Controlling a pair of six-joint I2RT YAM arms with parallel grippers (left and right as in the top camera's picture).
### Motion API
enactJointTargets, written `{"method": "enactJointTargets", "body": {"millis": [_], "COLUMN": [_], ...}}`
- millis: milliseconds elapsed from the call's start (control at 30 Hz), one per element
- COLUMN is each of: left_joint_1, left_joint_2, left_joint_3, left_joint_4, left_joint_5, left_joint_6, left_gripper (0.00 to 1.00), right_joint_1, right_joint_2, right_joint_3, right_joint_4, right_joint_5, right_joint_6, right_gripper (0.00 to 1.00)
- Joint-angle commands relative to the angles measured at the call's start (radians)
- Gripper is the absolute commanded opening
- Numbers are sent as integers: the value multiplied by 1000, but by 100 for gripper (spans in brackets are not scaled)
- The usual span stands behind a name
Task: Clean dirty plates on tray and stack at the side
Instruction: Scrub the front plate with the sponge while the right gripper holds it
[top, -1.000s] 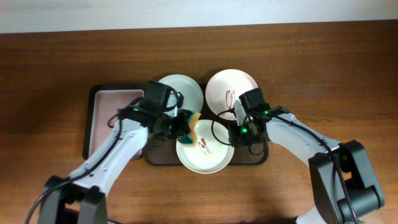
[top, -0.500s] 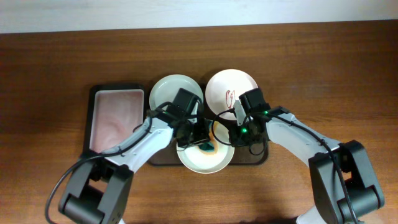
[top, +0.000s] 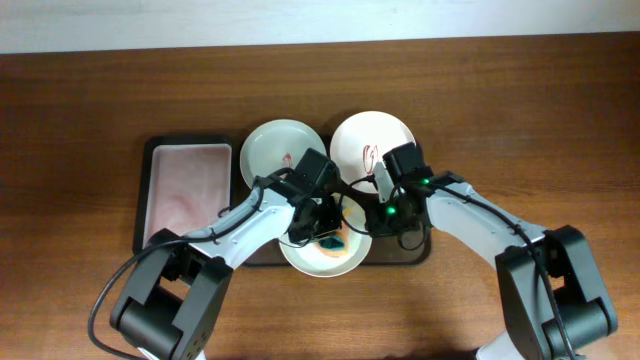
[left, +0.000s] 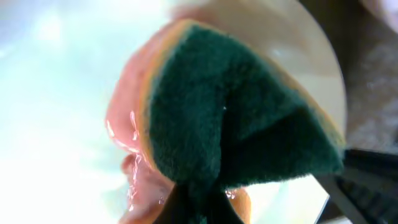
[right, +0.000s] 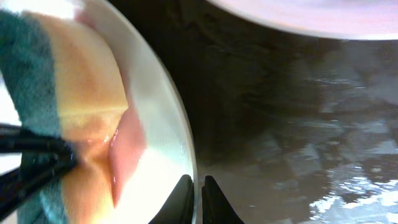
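Note:
Three plates lie on the dark brown tray (top: 412, 252). The pale green plate (top: 272, 148) sits back left and the pinkish-white plate (top: 372, 138) back right, both with red squiggles. The white plate (top: 322, 262) sits at the front. My left gripper (top: 328, 232) is shut on a green and yellow sponge (left: 236, 118) pressed on the white plate (left: 56, 93), with smeared red sauce beside it. My right gripper (right: 194, 190) is shut on the white plate's right rim (right: 180, 143); the sponge (right: 37, 93) shows at its left.
A smaller black tray with a pinkish inside (top: 188, 192) lies left of the brown tray. Wooden table (top: 540, 110) surrounds both trays. The two arms meet over the white plate.
My left gripper with the sponge moved from the plate's left rim rightward across the white plate; the red squiggle is now smeared. The right arm has not moved.

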Motion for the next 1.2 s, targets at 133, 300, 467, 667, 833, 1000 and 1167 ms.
{"method": "enactJointTargets", "body": {"millis": [133,300,467,667,833,1000,1167], "left_joint_1": [10,10,9,10,10,10,10], "left_joint_2": [39,-3,-42,-42,-42,-42,-42], "left_joint_3": [-29,-18,-18,-18,-18,-18,-18], "left_joint_4": [-74,-109,-111,-109,-109,-109,-109], "left_joint_5": [-319,-319,-318,-299,-299,-299,-288], "left_joint_6": [13,14,14,14,14,14,14], "left_gripper": [0,0,0,0,0,0,0], "right_joint_1": [-1,-1,-1,0,0,0,6], "right_joint_2": [8,8,8,8,18,32,36], "right_joint_3": [16,16,17,20,17,17,11], "right_joint_4": [-10,-22,-2,51,51,51,51], "right_joint_5": [34,34,-89,-229,-229,-233,-229], "right_joint_6": [5,5,4,5,52,162,209], "right_gripper": [9,9,39,43,41,42,44]}}
